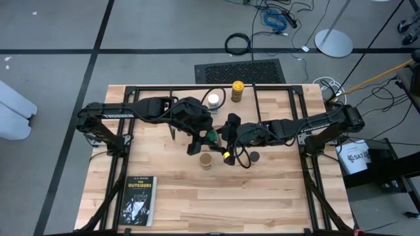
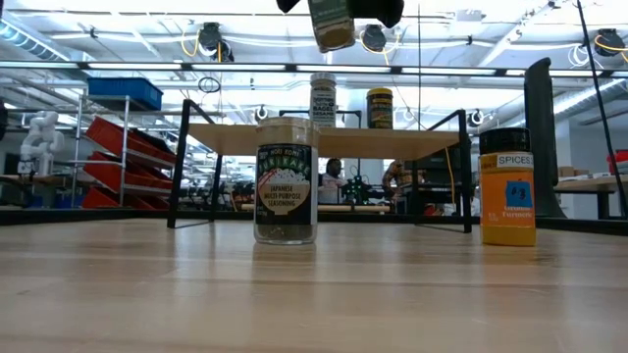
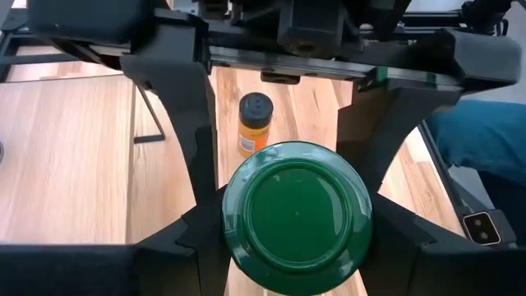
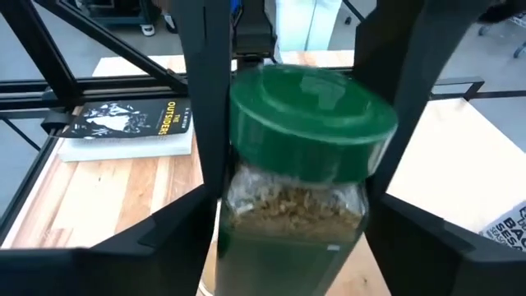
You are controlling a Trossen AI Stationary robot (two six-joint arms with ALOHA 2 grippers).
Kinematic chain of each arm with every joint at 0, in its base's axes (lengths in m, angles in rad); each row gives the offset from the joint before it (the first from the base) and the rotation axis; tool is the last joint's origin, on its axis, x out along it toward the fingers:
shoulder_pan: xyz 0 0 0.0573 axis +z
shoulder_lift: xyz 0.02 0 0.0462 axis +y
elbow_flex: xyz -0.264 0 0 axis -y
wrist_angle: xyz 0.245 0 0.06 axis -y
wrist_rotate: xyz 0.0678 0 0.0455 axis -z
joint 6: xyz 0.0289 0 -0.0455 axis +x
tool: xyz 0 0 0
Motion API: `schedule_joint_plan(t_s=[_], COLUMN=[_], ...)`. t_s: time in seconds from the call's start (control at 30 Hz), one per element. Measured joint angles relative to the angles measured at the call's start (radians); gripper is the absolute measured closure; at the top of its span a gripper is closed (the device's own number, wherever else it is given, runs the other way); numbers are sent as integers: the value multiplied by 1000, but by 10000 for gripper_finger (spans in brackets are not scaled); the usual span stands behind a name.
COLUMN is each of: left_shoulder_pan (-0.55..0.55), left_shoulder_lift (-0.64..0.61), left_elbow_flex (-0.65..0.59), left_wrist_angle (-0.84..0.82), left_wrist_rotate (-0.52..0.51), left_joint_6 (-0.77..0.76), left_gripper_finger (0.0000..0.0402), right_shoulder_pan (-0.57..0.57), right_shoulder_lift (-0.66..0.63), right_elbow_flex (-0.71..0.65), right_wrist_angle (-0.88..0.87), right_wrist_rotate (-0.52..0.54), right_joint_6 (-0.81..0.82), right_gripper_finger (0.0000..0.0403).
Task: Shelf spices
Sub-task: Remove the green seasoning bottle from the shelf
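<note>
Both grippers meet above the table centre on one green-lidded jar (image 1: 211, 136). Left gripper (image 3: 288, 222) has its fingers pressed against the green lid on both sides, part-way open, carrying the jar in the air. Right gripper (image 4: 296, 181) brackets the same jar with its fingers beside the glass body; whether they touch it cannot be told. For a clean handover, seat the right fingers squarely on the body before the left releases, and keep the jar upright.

Two jars, white-lidded (image 1: 214, 99) and yellow-lidded (image 1: 237, 87), stand on the shelf (image 2: 294, 139) at 12 o'clock from the grippers. A tan-lidded jar (image 1: 206, 160) stands at 6 o'clock, the black-lidded orange jar (image 2: 507, 196) at 4 o'clock. A book (image 1: 138, 200) lies at 7 o'clock on the pale wooden table (image 1: 275, 196). Beyond: racks, cables, people.
</note>
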Motion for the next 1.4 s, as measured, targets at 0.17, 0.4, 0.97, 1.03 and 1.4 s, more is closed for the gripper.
schedule_joint_plan(t_s=[0.17,0.4,0.97,1.03,1.4], left_shoulder_pan=[-1,0,-1,-1,-19], left_shoulder_lift=[-1,-1,-16,-31,-189], left_elbow_flex=[0,0,1,1,1], left_wrist_angle=[0,-1,102,111,154], left_wrist_rotate=[0,-5,14,14,-78], left_joint_6=[0,8,-35,-32,-22], left_gripper_finger=[200,200,59,44,22], right_shoulder_pan=[0,0,0,2,45], right_shoulder_lift=[1,1,-19,-39,-247], right_elbow_flex=[0,0,-2,-2,-1], right_wrist_angle=[-2,-2,-20,-36,-294], right_wrist_rotate=[0,-2,-49,-51,-51], right_joint_6=[0,7,-11,-9,44], right_gripper_finger=[149,202,215,214,211])
